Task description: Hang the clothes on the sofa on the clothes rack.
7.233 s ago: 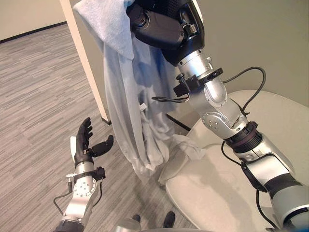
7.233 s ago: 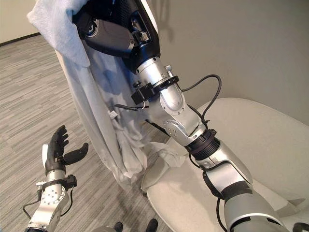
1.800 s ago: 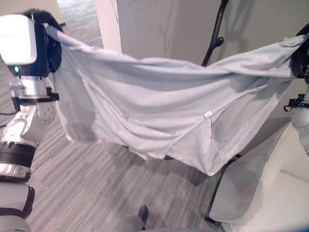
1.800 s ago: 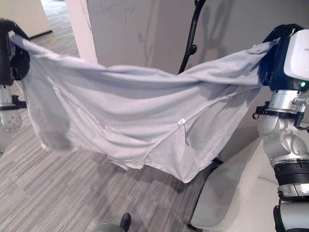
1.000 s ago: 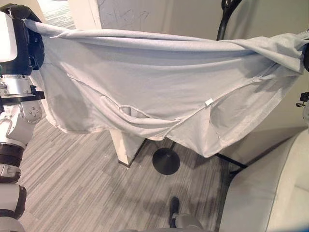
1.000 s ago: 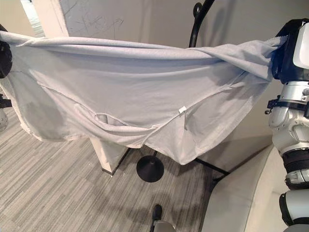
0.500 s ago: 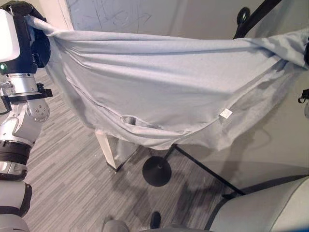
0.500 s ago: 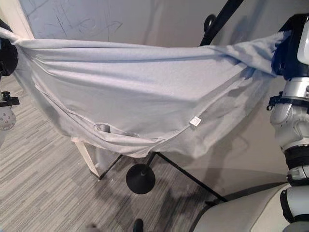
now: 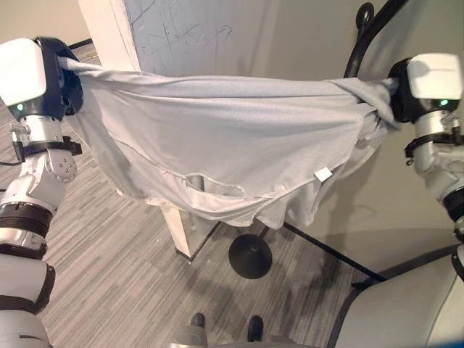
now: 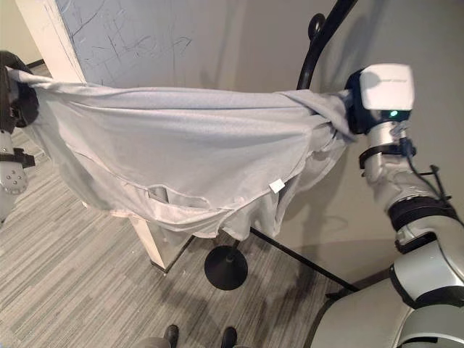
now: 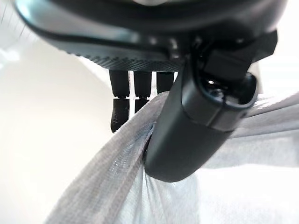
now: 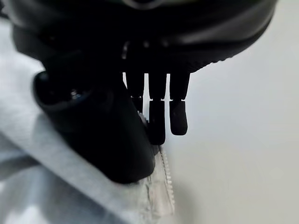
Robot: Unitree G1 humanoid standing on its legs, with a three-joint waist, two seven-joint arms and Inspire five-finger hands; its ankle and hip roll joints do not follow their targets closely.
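Stretching between both raised arms, the pale grey shirt (image 9: 225, 156) hangs in the air, its long axis running side to side at about chest height. At the far left the left hand (image 11: 196, 121) pinches one end between thumb and fingers. At the far right the right hand (image 12: 117, 135) pinches the other end the same way. The black clothes rack (image 10: 319, 51) rises just behind the shirt's right end, so the right hand is the nearer one; its round base (image 9: 250, 255) stands on the grey striped floor (image 9: 109, 290) beside a white pillar (image 9: 109, 29), against a plain wall.
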